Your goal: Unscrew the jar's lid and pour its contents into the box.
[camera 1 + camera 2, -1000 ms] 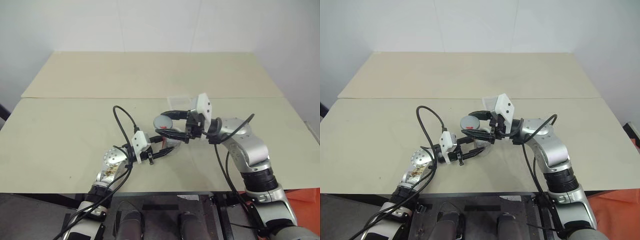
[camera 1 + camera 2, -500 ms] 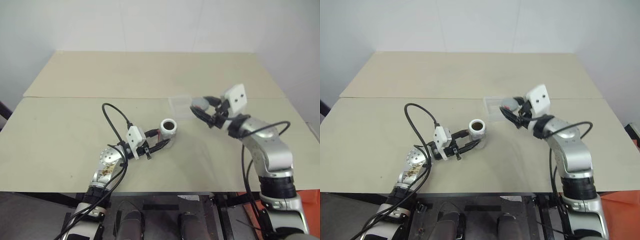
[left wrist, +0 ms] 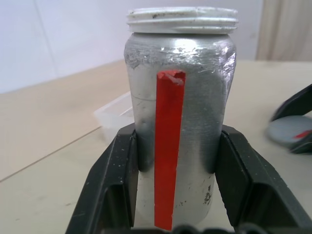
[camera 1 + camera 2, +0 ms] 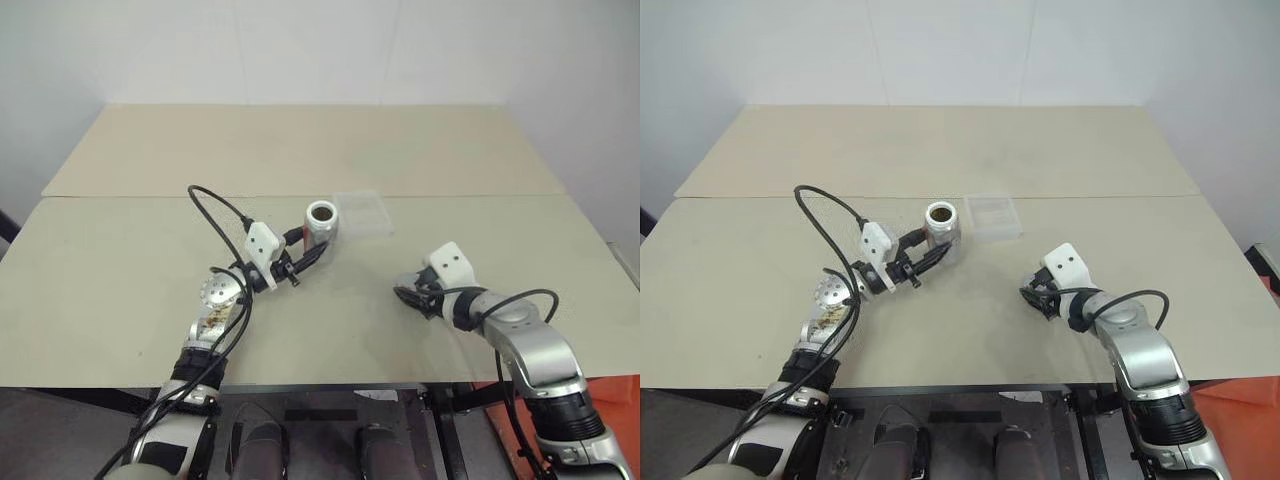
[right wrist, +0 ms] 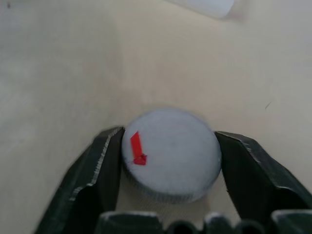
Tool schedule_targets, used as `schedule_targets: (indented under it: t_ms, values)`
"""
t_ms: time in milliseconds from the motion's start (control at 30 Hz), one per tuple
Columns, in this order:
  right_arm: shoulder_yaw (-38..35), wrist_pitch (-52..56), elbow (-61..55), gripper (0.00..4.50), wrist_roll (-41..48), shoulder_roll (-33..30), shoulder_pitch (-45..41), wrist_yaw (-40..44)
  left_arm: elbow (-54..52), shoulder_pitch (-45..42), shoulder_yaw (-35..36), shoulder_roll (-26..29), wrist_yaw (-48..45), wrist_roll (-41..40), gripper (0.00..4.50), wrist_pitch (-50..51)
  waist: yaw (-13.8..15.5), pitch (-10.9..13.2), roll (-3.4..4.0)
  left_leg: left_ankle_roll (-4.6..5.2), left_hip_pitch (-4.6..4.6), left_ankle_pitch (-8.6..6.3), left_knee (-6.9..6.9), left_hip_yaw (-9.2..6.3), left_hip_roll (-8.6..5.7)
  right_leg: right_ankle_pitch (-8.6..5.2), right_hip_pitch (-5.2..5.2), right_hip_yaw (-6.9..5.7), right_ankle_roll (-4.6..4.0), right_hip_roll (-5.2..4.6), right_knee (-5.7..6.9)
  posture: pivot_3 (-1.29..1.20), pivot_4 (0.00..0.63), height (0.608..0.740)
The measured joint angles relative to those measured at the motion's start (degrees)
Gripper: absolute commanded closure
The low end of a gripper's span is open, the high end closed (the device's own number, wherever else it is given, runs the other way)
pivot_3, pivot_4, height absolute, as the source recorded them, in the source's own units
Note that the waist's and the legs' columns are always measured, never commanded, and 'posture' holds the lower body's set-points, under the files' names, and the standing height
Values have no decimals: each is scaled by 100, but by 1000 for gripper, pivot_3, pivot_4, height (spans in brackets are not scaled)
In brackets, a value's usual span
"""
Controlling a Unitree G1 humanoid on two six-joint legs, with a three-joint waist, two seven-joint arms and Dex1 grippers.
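Two arms are working over the pale table (image 4: 120, 270), well apart from each other. On the robot's left, the left gripper (image 4: 318, 250) is clamping its two black fingers (image 3: 113, 181) around the lower body of the jar (image 4: 322, 224), one finger on each side, and is holding it upright with its mouth open to the ceiling; the threaded rim is bare, and from above something dark is showing inside. The jar is silvery-grey with a red strip running up its side, and it is sitting just beside the box (image 4: 363, 213), on that box's left edge as I am looking at it, though I cannot tell whether the two are touching. The clear shallow box is lying flat on the table near the seam between the two boards. Over on the right, the right gripper (image 5: 168, 161) is reaching down toward the near part of the table, its fingers standing on either side of the lid (image 5: 170, 153). The lid is lying flat on the tabletop, grey with a small red mark on its top, and the fingers are touching its rim on both sides, pinching it.
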Motion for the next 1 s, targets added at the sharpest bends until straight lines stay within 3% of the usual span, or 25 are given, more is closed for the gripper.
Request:
schedule_targets:
  t_ms: [300, 533, 767, 1000]
  values:
    - [-10, 158, -421, 57, -45, -89, 72, -81, 815, -651, -21, -126, 316, 404, 2607, -238, 1, 1, -1, 0, -4, 0, 1, 0, -2, 0, -4, 0, 0, 0, 2, 0, 150, 740]
    - [-79, -374, -677, 57, -417, -72, -298, -460, 2514, -2333, -162, -315, 1664, 1248, 2607, -393, 26, 3, -5, 0, -25, 0, 3, -4, -8, 0, -13, -9, 3, 0, -5, 0, 150, 740]
    - [146, -564, -814, 57, -745, 57, -295, -644, 4227, -3384, -1301, -275, 3328, 2977, 2607, -822, 48, 4, -5, -1, -30, 1, 3, -2, -8, 0, -21, -12, 3, 1, -2, 0, 150, 740]
    - [135, -608, -944, 57, -826, 213, -36, -800, 4904, -4364, -3114, -166, 5326, 5167, 2607, -852, 136, 5, -9, -2, -38, 1, 3, 0, -12, -1, -24, -14, 4, 0, -5, 0, 150, 740]
